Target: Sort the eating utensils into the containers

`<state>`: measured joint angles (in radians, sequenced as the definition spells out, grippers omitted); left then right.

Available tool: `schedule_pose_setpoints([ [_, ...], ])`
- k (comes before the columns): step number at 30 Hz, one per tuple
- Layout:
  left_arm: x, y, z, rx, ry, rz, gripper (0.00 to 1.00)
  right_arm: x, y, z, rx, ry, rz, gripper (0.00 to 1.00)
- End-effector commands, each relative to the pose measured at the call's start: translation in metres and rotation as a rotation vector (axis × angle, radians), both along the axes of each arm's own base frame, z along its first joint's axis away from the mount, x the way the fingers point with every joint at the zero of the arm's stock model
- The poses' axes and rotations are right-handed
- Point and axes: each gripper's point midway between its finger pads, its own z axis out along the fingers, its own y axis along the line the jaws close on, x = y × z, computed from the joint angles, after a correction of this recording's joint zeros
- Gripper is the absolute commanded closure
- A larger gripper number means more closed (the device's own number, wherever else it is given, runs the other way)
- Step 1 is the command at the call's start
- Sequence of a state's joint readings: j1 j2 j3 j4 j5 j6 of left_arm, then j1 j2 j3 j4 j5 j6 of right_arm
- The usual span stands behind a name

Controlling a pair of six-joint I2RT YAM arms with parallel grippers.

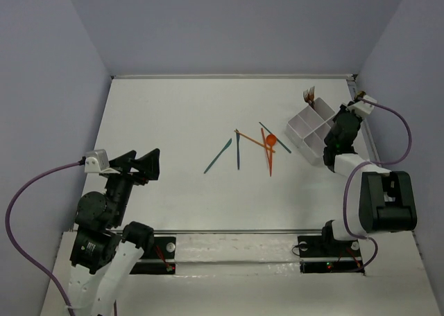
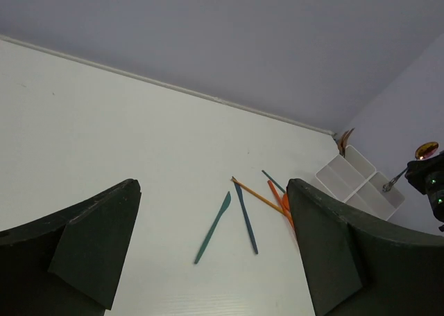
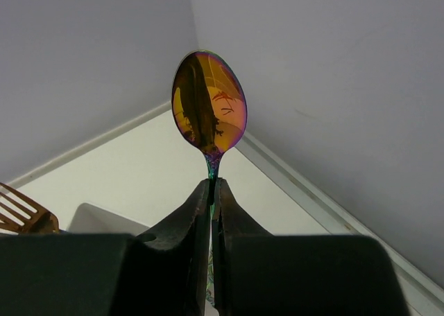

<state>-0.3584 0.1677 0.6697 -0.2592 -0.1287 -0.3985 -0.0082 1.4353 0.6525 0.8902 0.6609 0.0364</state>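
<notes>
Fingers (image 3: 191, 233) on the right were clamped on the spoon (image 3: 209, 101) at its thin neck, bowl up, just beside the tray (image 1: 300, 122). Light, stiff, glossy: we judged it slippery, best pinched low on that neck. Its bowl shone iridescent gold and purple. The left fingers (image 2: 90, 253) stood open, empty.

A white table (image 1: 173, 205) stands boxed in by plain pale grey-lilac walls (image 1: 229, 25) under even light.
</notes>
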Motion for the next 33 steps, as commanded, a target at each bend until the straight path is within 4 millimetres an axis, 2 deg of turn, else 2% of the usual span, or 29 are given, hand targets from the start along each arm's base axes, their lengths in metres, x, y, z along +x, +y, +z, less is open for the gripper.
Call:
schedule_pose_setpoints([
  [1,-0.002,0.001,0.013,-0.003,-0.056,0.001,0.01,-0.003,0.007,0.007,-0.012,-0.065,-0.013,0.88],
  [6,-0.002,0.001,0.013,-0.003,-0.056,0.002,0.01,-0.003,0.014,0.0,-0.011,-0.051,0.0,0.84],
  [8,-0.002,0.001,0.013,-0.003,-0.056,0.004,0.01,-0.005,0.013,-0.003,-0.011,-0.046,-0.002,0.76],
  [9,-0.002,0.001,0.013,-0.003,-0.054,0.004,0.01,-0.004,0.018,-0.002,-0.011,-0.049,0.013,0.67],
  [11,-0.001,0.001,0.013,-0.003,-0.054,0.004,0.01,-0.005,0.025,0.003,-0.012,-0.057,0.038,0.57],
  [12,-0.001,0.001,0.013,-0.002,-0.053,0.004,0.01,-0.005,0.025,0.005,-0.012,-0.06,0.041,0.55],
  [14,-0.001,0.001,0.013,-0.002,-0.051,0.004,0.01,-0.002,0.036,0.012,-0.005,-0.059,0.074,0.53],
  [15,-0.001,0.001,0.013,-0.002,-0.053,0.004,0.01,-0.004,0.044,0.022,-0.001,-0.071,0.096,0.53],
  [16,-0.001,0.001,0.012,-0.002,-0.051,0.004,0.01,0.0,0.065,0.026,-0.006,-0.055,0.159,0.53],
  [18,-0.001,0.001,0.012,-0.003,-0.05,0.003,0.01,0.006,0.092,0.033,-0.003,-0.028,0.273,0.57],
  [19,0.0,0.001,0.013,-0.003,-0.051,0.003,0.01,0.006,0.106,0.015,0.035,0.074,0.327,0.58],
  [20,0.001,0.001,0.011,0.0,-0.046,0.005,0.01,0.009,0.13,0.012,0.059,0.11,0.419,0.6],
  [21,0.001,0.0,0.011,0.001,-0.044,0.004,0.01,0.013,0.145,0.018,0.089,0.128,0.475,0.63],
  [22,0.002,0.0,0.011,0.003,-0.04,0.003,0.01,0.007,0.158,-0.009,0.158,0.243,0.514,0.66],
  [23,0.003,0.0,0.01,0.006,-0.036,0.004,0.01,0.002,0.183,-0.016,0.18,0.285,0.598,0.67],
  [28,0.005,-0.002,0.008,0.01,-0.028,-0.004,0.01,-0.03,0.234,-0.061,0.303,0.494,0.766,0.71],
  [31,0.006,-0.003,0.007,0.012,-0.024,-0.007,0.01,-0.041,0.249,-0.081,0.333,0.575,0.803,0.71],
  [33,0.007,-0.002,0.008,0.012,-0.025,0.002,0.01,-0.04,0.255,-0.094,0.336,0.618,0.813,0.71],
])
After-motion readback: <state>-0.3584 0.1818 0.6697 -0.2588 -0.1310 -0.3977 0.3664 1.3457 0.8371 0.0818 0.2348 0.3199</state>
